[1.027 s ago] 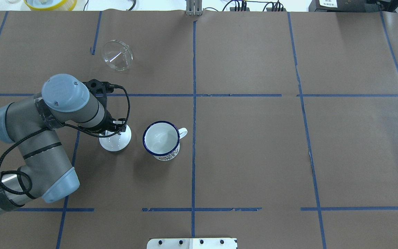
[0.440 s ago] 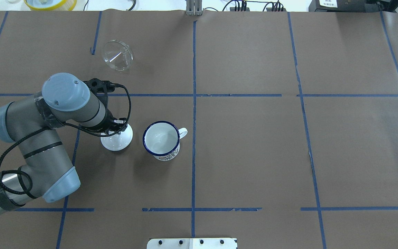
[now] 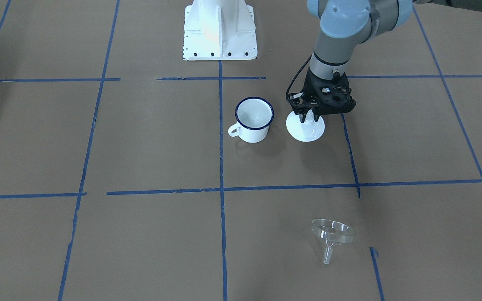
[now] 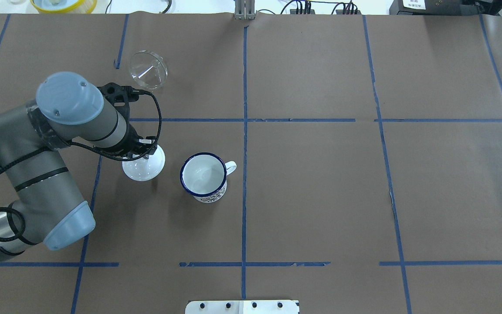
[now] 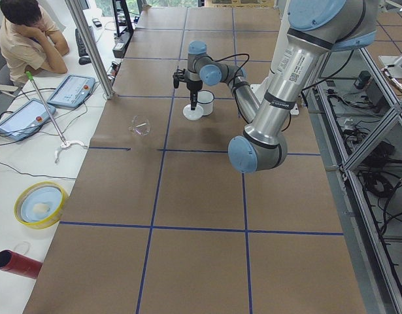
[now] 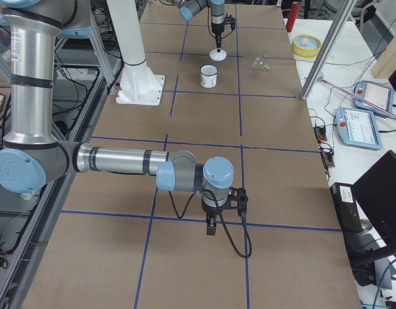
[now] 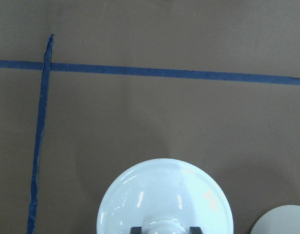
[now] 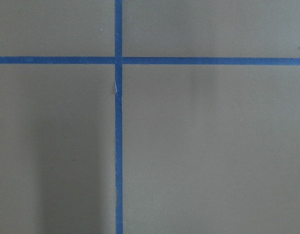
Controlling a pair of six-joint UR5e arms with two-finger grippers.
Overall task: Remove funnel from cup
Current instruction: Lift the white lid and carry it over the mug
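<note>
The clear funnel (image 4: 147, 69) lies on its side on the brown table, far back on the left and well away from the cup; it also shows in the front view (image 3: 333, 234). The white cup (image 4: 203, 176) with a dark blue rim stands upright and holds nothing (image 3: 253, 119). My left gripper (image 3: 308, 118) is shut on the knob of a white round lid (image 4: 144, 171), just left of the cup. In the left wrist view the lid (image 7: 164, 195) sits below the fingers. My right gripper (image 6: 210, 228) shows only in the exterior right view, far from everything; I cannot tell its state.
The white robot base (image 3: 219, 29) stands in front of the cup. A yellow-rimmed bowl (image 5: 40, 204), a red cylinder (image 5: 14, 263), tablets and a seated person (image 5: 31, 39) are off the table's far side. Blue tape lines cross the table.
My left arm has risen a little, and the white lid has moved up with it. Cup and funnel have not moved.
</note>
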